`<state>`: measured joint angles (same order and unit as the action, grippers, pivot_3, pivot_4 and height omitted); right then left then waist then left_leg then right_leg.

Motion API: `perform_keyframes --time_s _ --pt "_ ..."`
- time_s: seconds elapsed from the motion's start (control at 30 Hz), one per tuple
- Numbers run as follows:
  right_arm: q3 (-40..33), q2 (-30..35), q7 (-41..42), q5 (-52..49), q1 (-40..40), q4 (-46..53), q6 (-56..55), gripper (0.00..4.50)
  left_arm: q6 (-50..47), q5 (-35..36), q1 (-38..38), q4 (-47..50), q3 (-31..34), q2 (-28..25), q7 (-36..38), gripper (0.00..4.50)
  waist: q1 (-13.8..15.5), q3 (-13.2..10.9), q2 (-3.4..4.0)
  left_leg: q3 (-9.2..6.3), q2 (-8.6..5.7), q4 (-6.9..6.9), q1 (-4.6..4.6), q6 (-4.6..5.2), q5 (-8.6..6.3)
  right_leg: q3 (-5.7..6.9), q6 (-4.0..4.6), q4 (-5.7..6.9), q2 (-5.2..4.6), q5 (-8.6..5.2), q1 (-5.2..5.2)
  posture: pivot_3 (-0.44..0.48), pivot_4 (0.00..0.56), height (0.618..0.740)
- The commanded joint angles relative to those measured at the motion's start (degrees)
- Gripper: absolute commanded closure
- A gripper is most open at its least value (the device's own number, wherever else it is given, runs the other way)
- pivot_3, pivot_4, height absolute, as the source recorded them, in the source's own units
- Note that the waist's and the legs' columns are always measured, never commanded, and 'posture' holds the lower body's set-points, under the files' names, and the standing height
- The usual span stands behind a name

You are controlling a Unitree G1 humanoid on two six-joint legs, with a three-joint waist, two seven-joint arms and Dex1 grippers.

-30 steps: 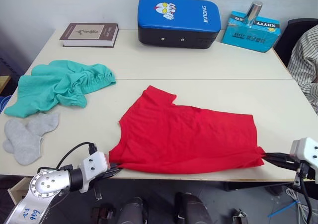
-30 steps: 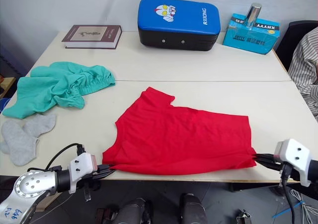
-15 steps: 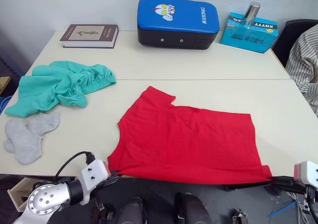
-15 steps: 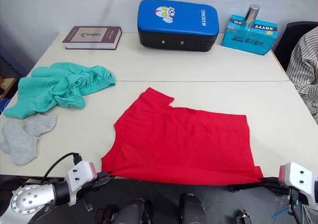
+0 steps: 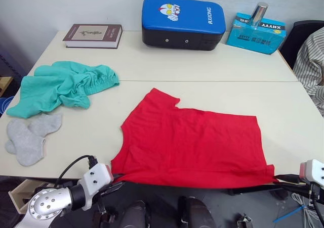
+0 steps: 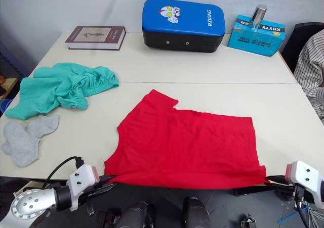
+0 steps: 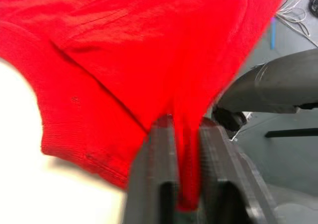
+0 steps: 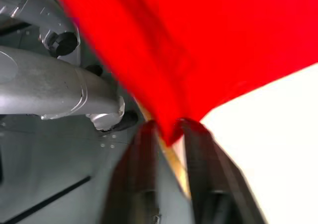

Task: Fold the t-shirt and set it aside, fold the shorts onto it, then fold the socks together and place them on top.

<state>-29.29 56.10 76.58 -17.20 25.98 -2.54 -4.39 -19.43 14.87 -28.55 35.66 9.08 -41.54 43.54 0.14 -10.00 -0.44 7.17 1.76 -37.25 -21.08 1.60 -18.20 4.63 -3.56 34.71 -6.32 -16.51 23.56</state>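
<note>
The red t-shirt (image 5: 190, 142) lies spread on the table's near half, its hem drawn over the front edge. My left gripper (image 5: 117, 179) is shut on the shirt's near left corner, red cloth pinched between its fingers (image 7: 161, 154). On the right, my right gripper (image 5: 278, 177) is shut on the near right corner just off the table edge. The teal shorts (image 5: 61, 86) lie crumpled at the left. Two grey socks (image 5: 28, 137) rest near the left front edge.
A brown book (image 5: 92, 35) lies at the back left, a blue pad (image 5: 183, 20) at the back centre, and a blue box with a metal cylinder (image 5: 255, 31) at the back right. A person's striped sleeve (image 5: 311, 61) is at the right edge.
Both grippers have pulled the shirt's hem toward me, from on the table to just over its front edge. The cloth now lies flatter and stretched.
</note>
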Motion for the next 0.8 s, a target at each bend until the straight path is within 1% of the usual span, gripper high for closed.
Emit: perform_keyframes --time_s 0.03,0.17,0.23,0.27,0.3,0.37,0.47,0.53,0.57,0.63,0.67,0.73,0.8 --pt "-4.7 0.6 1.2 -3.8 3.8 4.7 5.8 2.44 -0.3 5.3 -0.9 1.9 5.8 -2.7 5.2 2.46 0.0 0.0 0.00 0.00 0.00 0.00 0.00 -0.04 -0.02 0.00 0.00 0.00 0.00 0.00 0.00 0.000 0.150 0.740" --pt "-9.4 2.1 4.1 -5.9 9.0 8.1 12.8 1.10 -1.8 9.7 -2.5 0.8 12.1 -6.5 11.4 1.26 0.1 0.0 0.00 -0.08 0.01 0.02 -0.04 -0.06 0.00 0.08 0.08 0.00 0.00 -0.05 0.00 0.000 0.150 0.740" --pt "-13.1 3.5 5.9 -7.9 10.6 8.7 17.8 0.44 -7.0 15.4 -3.1 -1.3 17.9 -10.0 16.7 0.67 0.0 0.0 -0.04 -0.08 0.01 -0.01 -0.06 -0.06 -0.01 0.08 0.17 -0.01 -0.01 -0.10 0.01 0.000 0.150 0.740" --pt "-14.2 4.2 6.0 -8.4 10.0 8.2 19.2 0.10 -9.1 17.6 -2.4 -2.7 20.0 -11.4 18.3 0.38 0.0 -0.1 -0.10 -0.10 0.01 -0.03 -0.06 -0.07 -0.01 0.09 0.23 -0.01 0.00 -0.13 0.01 0.000 0.150 0.740" --pt "-14.9 4.8 5.8 -9.1 8.9 7.5 20.9 0.00 -13.1 21.1 -0.6 -4.1 22.0 -13.0 19.0 0.09 -0.1 -0.1 -0.10 -0.12 0.02 -0.04 -0.08 -0.12 -0.04 0.11 0.27 -0.01 0.00 -0.15 0.01 0.000 0.150 0.740" --pt "-14.8 5.7 4.3 -9.8 5.2 6.0 22.5 0.00 -18.9 25.9 4.1 -6.6 23.5 -15.4 18.6 0.03 -0.2 -0.1 -0.16 -0.14 0.02 -0.05 -0.04 -0.25 -0.08 0.13 0.28 0.00 0.00 -0.15 -0.01 0.000 0.150 0.740" --pt "-10.9 6.7 0.8 -10.9 -4.7 3.7 24.8 0.00 -27.5 32.1 14.2 -11.2 22.5 -18.2 16.3 0.03 -0.3 -0.2 -0.14 -0.17 0.01 -0.08 -0.05 -0.29 -0.04 0.14 0.26 0.01 -0.01 -0.14 -0.04 0.000 0.150 0.740" --pt "-5.7 6.2 -3.2 -11.6 -14.7 2.1 27.8 0.00 -29.3 30.7 23.1 -15.9 17.5 -18.8 13.7 0.03 -0.4 -0.2 -0.12 -0.16 0.00 -0.05 -0.06 -0.30 -0.02 0.12 0.14 0.06 -0.01 -0.07 -0.01 0.000 0.150 0.740" --pt "-3.1 5.6 -4.7 -11.2 -19.3 0.9 28.1 0.00 -28.8 28.7 27.8 -18.6 14.1 -18.5 12.7 0.03 -0.4 -0.2 -0.10 -0.16 -0.01 -0.06 -0.02 -0.20 0.10 0.12 -0.11 0.15 -0.01 0.07 -0.01 0.000 0.150 0.740" --pt "2.1 3.8 -7.6 -10.1 -28.4 -2.7 29.6 0.00 -27.7 22.5 39.0 -25.5 5.3 -16.9 10.2 0.03 -0.3 -0.3 -0.05 -0.15 -0.04 -0.08 -0.05 -0.24 0.19 0.15 -0.57 0.27 0.00 0.33 0.05 0.000 0.150 0.740" --pt "4.6 2.7 -8.6 -9.4 -32.9 -5.5 29.8 0.00 -26.5 19.1 44.8 -29.6 0.8 -15.2 9.4 0.03 -0.2 -0.3 -0.07 -0.14 -0.04 -0.06 -0.10 -0.54 0.38 0.18 -0.59 0.31 0.04 0.34 0.13 0.000 0.150 0.740" --pt "9.7 1.1 -9.8 -6.1 -41.2 -12.7 27.5 0.00 -25.1 13.7 55.5 -38.9 -6.7 -11.4 9.4 0.03 0.2 -0.3 -0.07 -0.18 -0.06 -0.04 -0.16 -0.66 0.43 0.31 -0.58 0.34 0.11 0.34 0.13 0.000 0.150 0.740" --pt "14.4 -0.4 -11.2 -1.6 -48.6 -20.7 23.1 0.00 -22.0 9.0 64.2 -48.7 -11.2 -6.9 9.1 0.03 0.5 -0.3 -0.08 -0.14 -0.07 -0.16 -0.22 -0.69 0.47 0.46 -0.61 0.38 0.27 0.35 0.13 0.000 0.150 0.740"
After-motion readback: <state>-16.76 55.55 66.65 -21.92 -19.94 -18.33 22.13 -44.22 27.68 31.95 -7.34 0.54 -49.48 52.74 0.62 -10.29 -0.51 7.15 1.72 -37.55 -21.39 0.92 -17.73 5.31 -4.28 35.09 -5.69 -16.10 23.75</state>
